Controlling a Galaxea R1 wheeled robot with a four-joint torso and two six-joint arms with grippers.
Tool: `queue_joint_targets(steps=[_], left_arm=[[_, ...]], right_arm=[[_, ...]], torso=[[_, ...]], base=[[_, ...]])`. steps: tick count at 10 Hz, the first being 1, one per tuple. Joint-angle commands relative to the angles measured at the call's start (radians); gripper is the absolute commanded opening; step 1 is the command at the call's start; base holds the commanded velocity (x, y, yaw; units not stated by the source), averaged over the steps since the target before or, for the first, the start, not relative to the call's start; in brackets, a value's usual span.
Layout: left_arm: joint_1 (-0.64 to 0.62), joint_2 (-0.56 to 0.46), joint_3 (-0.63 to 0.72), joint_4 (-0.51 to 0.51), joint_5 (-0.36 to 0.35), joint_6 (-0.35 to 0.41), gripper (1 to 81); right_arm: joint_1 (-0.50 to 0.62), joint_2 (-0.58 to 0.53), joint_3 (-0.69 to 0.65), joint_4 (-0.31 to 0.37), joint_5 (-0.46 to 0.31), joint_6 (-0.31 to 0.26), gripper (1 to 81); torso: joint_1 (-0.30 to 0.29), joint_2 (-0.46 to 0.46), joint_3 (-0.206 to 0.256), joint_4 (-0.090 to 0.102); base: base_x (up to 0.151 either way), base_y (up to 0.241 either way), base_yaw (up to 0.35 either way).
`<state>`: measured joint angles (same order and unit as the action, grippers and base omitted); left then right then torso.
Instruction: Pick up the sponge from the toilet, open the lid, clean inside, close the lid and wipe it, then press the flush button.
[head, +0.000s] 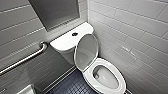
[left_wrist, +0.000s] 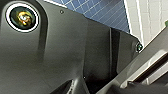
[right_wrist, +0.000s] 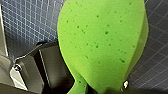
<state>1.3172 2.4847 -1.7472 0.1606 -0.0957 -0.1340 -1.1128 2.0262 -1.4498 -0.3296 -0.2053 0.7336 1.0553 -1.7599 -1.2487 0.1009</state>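
The white toilet (head: 88, 75) stands in the corner with its bowl open to view. Its oval lid (head: 86, 51) is raised and leans back against the tank (head: 66, 41). The small dark flush button (head: 74, 34) sits on the flat tank top. In the right wrist view the bright green sponge (right_wrist: 105, 42) looms large over the dark tiled floor. Its pinched waist runs down into my right gripper (right_wrist: 98, 89), which is shut on it. My left gripper is open.
A metal grab bar (head: 25, 58) runs along the left wall. White tiled walls (head: 135, 30) close in on the toilet at the right and behind. The floor (head: 72, 86) is dark blue tile. A white object (head: 26, 90) sits at the lower left.
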Motion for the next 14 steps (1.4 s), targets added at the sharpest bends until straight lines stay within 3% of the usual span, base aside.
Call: queue_joint_targets(steps=[1, 3, 5, 9, 14], left_arm=[[-0.106, -0.133, 0.17, -0.003, 0.117, -0.004, 81.1], [-0.196, -0.177, 0.231, -0.036, 0.148, -0.006, 81.1], [-0.328, -0.2, 0.282, -0.14, 0.194, -0.006, 81.1], [-0.592, -0.191, 0.307, -0.36, 0.294, -0.007, 81.1], [-0.786, -0.203, 0.311, -0.585, 0.304, -0.007, 81.1]], right_arm=[[-0.08, 0.056, -0.099, -0.058, 0.099, -0.007, 1.0], [-0.147, 0.085, -0.122, -0.068, 0.147, -0.019, 1.0], [-0.221, 0.139, -0.176, -0.088, 0.171, -0.025, 1.0], [-0.319, 0.197, -0.297, -0.086, 0.365, -0.02, 1.0], [-0.326, 0.238, -0.328, -0.088, 0.374, -0.019, 1.0]], torso=[[0.0, 0.0, 0.0, 0.0], [0.0, 0.0, 0.0, 0.0], [0.0, 0.0, 0.0, 0.0], [0.0, 0.0, 0.0, 0.0], [0.0, 0.0, 0.0, 0.0]], base=[[0.0, 0.0, 0.0], [0.0, 0.0, 0.0], [0.0, 0.0, 0.0], [0.0, 0.0, 0.0], [0.0, 0.0, 0.0]])
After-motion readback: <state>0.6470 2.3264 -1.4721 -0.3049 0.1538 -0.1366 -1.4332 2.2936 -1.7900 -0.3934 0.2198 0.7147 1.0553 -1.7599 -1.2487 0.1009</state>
